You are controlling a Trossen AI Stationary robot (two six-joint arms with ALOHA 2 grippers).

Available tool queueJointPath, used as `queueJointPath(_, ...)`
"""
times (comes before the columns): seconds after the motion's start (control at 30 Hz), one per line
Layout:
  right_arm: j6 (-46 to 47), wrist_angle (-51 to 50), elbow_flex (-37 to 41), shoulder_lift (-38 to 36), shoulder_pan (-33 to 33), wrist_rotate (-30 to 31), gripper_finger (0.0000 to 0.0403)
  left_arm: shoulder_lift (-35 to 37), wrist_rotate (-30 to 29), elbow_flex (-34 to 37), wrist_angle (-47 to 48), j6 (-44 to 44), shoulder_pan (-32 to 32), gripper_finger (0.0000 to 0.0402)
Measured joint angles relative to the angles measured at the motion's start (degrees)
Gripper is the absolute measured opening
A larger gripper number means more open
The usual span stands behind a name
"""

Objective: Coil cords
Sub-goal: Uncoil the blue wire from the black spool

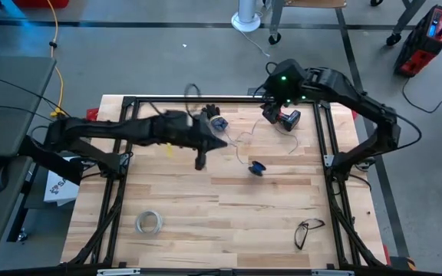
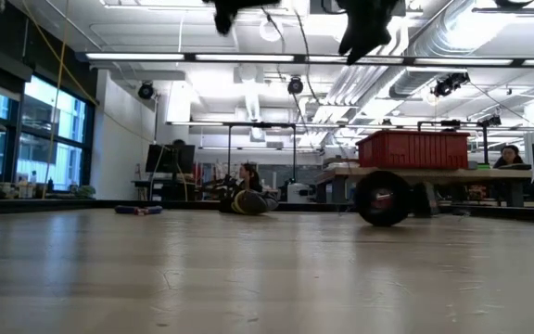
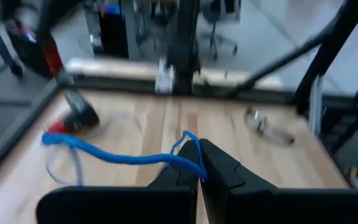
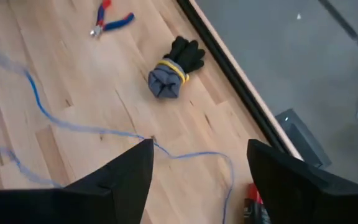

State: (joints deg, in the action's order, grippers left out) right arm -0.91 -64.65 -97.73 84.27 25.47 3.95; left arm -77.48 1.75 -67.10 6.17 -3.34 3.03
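1. At the table's left near corner lies a whitish ring of tape. It is no part of the job, so leave it alone.
2. Your left gripper hangs above the table's middle left. Its fingers are shut on the thin blue wire, which trails off toward the left side in the left wrist view.
3. Just right of that gripper, near the back rail, sits a rolled glove bundle, with small pliers farther along the boards. Both lie apart from the wire.
4. The small dark spool rests on the table centre, right of the left gripper, with loose wire looping between it and the back edge.
5. Your right gripper hovers over the back right area, fingers spread wide and holding nothing. The wire passes across the boards beneath it.
6. A pair of spectacles lies near the right front corner, well apart.
7. Judgement: coiling is barely begun and the wire lies slack. The next move calls for the right gripper to take the spool or a free stretch of wire while the left keeps tension.
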Motion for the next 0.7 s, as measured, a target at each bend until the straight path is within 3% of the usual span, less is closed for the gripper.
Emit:
queueJointPath(0.3,-0.32,0.19,-0.02,-6.72,-0.02,-0.25,0.0249,5.47,-7.03,-10.89,-0.05,3.29,1.06,0.0000)
queueJointPath(0.7,-0.47,-1.56,-0.02,-8.71,-2.84,-9.13,0.0249,5.01,-10.02,-29.03,0.48,6.61,2.27,0.0000)
